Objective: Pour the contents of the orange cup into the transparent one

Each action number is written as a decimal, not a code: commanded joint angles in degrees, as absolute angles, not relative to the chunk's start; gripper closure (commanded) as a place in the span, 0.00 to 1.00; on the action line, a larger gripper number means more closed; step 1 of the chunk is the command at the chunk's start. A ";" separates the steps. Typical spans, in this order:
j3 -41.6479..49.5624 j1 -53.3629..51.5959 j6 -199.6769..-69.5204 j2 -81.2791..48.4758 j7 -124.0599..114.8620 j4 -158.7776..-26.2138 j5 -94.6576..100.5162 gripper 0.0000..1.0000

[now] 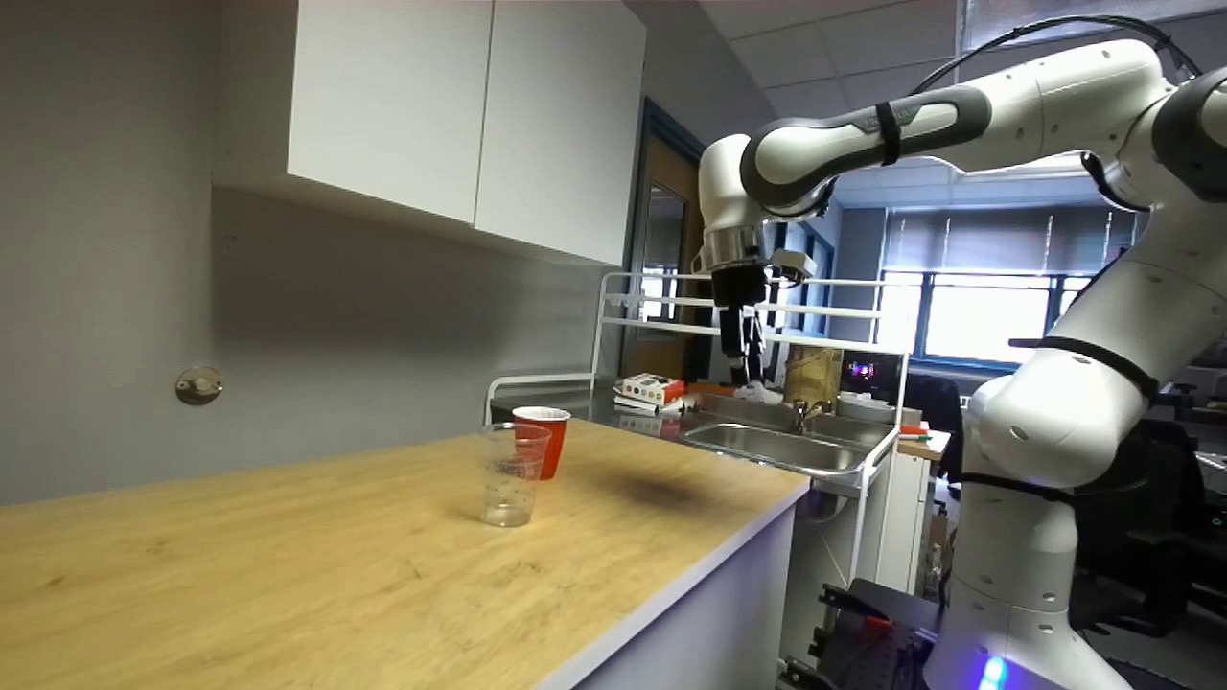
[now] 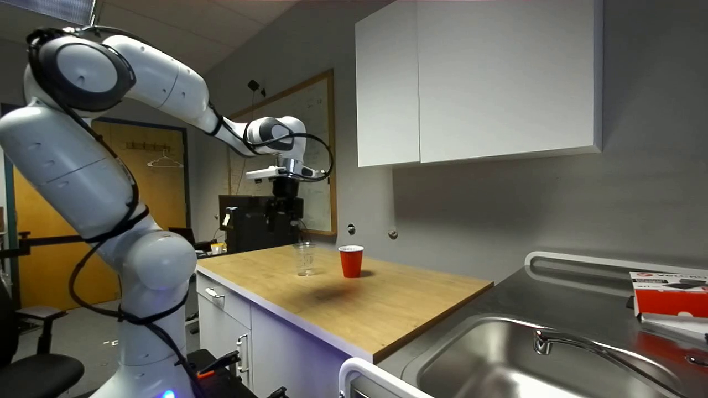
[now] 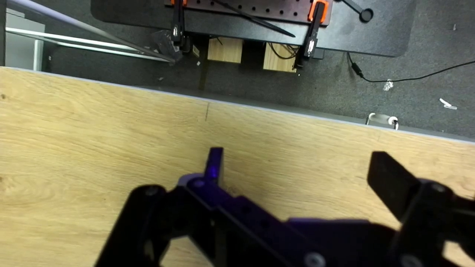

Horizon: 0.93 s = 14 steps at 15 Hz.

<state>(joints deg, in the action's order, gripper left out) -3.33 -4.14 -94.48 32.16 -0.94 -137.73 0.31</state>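
Note:
The orange cup [image 1: 553, 450] is red-orange with a pale rim and stands upright on the wooden counter; it also shows in an exterior view [image 2: 351, 264]. The transparent cup [image 1: 509, 489] stands upright close by it, also seen in an exterior view [image 2: 304, 261]. It partly covers the orange cup in an exterior view. What the orange cup holds is hidden. My gripper [image 1: 746, 370] hangs above the counter, pointing down, apart from both cups and higher; it also shows in an exterior view [image 2: 284, 220]. In the wrist view the gripper [image 3: 299, 154] has its fingers wide apart with nothing between them. Neither cup shows there.
The wooden counter [image 2: 409, 301] ends at a metal sink [image 2: 487, 359] with a faucet [image 2: 586, 348]. White cabinets [image 1: 403, 105] hang above the counter. A white rail frame [image 1: 877, 479] stands by the sink. A red and white box [image 1: 652, 387] lies beside the sink.

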 commanded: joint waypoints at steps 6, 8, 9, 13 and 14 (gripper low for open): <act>-4.43 -2.70 -105.86 23.02 -4.61 -132.25 2.26 0.00; -4.68 -2.42 -108.58 19.43 -5.54 -129.94 3.20 0.00; -4.80 -2.30 -109.56 17.57 -6.16 -128.58 3.78 0.00; -4.68 -2.41 -110.74 8.68 -7.36 -120.54 5.89 0.00; -4.56 -2.49 -110.54 6.21 -7.46 -117.84 6.29 0.00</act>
<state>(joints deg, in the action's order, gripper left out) -3.94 -3.08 -111.63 13.64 -5.97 -126.28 4.55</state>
